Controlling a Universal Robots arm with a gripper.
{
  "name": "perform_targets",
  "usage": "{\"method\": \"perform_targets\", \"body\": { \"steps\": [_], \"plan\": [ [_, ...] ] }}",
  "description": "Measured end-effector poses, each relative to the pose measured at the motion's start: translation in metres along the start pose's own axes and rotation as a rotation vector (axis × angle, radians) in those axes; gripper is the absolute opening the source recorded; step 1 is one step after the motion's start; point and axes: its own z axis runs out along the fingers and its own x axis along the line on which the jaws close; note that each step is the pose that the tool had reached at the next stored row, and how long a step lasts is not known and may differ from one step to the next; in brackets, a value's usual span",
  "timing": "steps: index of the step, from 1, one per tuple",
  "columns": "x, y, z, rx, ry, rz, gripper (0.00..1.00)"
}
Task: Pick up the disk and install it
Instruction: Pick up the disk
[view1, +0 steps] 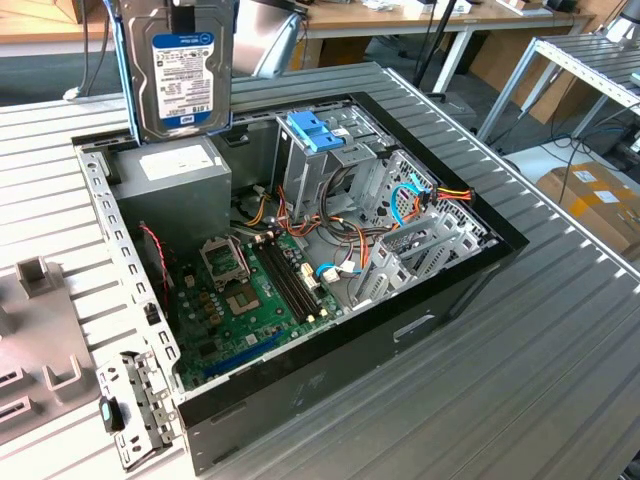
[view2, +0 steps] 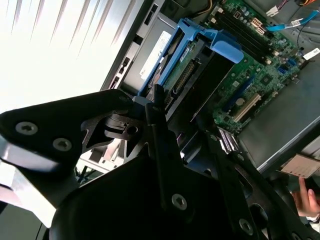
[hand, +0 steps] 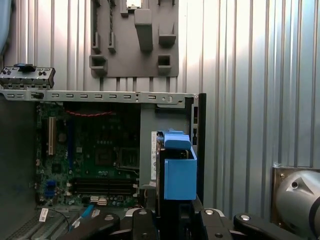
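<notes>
Toward the exterior view's left, a grey holder block (view1: 35, 275) is sitting on the ribbed metal worktop (view1: 560, 380) just beside the open computer case (view1: 470, 270), which is lying across the worktop's middle. Next along, the disk (view1: 190, 70) is hanging upright in the air over the power supply (view1: 175, 180) in the case's far corner. The end effector (hand: 174, 216) is gripping it from both sides through the blue plastic carrier (hand: 179, 175) wrapping it, and the disk is touching nothing in the case. Its white label is showing a blue band and rows of black print that I am not making out, and the power supply's white sticker (view1: 172, 163) is just as unreadable. Further right, the motherboard (view1: 250, 290) is lying exposed. Beyond it a light-blue bracket (view1: 315, 130) is standing on the drive cage, and orange and blue cables (view1: 410, 200) are looping across the bays. Judging from this, a weak hold on the smooth carrier could let the disk slip and drop onto the power supply or the board. A tilted approach could jam a carrier rail against the cage or snag those cables. A person's hand (view2: 306, 200) is showing outside the case wall in the second wrist view, and a sweep of the arm could catch it.
</notes>
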Motion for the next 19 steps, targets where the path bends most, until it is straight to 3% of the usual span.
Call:
{"method": "perform_targets", "body": {
  "steps": [19],
  "plan": [
    [0.0005,-0.0420,-0.0001,0.0000,0.0000,0.000,0.35]
  ]
}}
